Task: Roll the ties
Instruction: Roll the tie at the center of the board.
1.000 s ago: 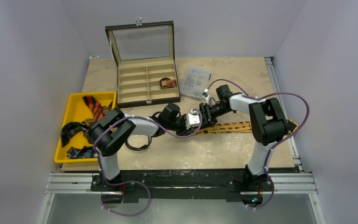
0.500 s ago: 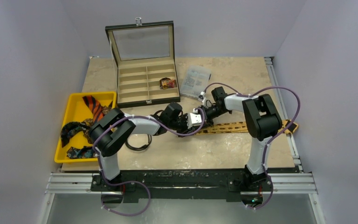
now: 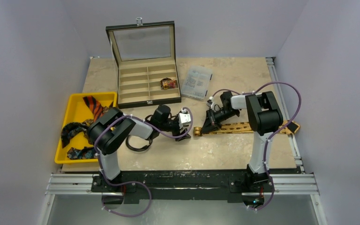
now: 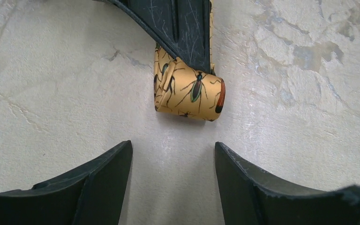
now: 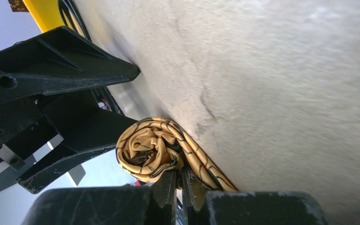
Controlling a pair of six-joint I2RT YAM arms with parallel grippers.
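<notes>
1. Two grippers meet at one end of the tan-gold tie point(image 3: 243, 126). The right gripper point(image 5: 180, 182) is pinched almost closed on the flat band just behind the roll point(image 5: 150, 150), with fabric caught between its fingers.
2. The left gripper point(image 4: 172, 149) is spread wide and holds nothing. The roll lies on the table point(image 3: 215, 154) just ahead of its fingertips, clear of them.
3. Half a second ago the left gripper was pressed up against the right one at the tie's end. Now it has drawn back to the left, and bare table shows between the two. The right arm has also folded in closer over its base.
4. The tie is smooth, faintly glossy fabric printed with dark, long-legged insects. Its end is wound into a short, tight coil of several turns, and the rest lies flat and straight toward the table's right edge.
5. The table is matt, mottled beige with a stone look. The gripper fingers are black, hard, scratched and tapered.
6. Other ties sit apart in the yellow tray point(image 3: 78, 112): an orange striped tie point(image 3: 93, 105) and dark crumpled ties point(image 3: 70, 131). One rolled tie point(image 3: 168, 83) fills a compartment of the open box point(image 3: 136, 84).
</notes>
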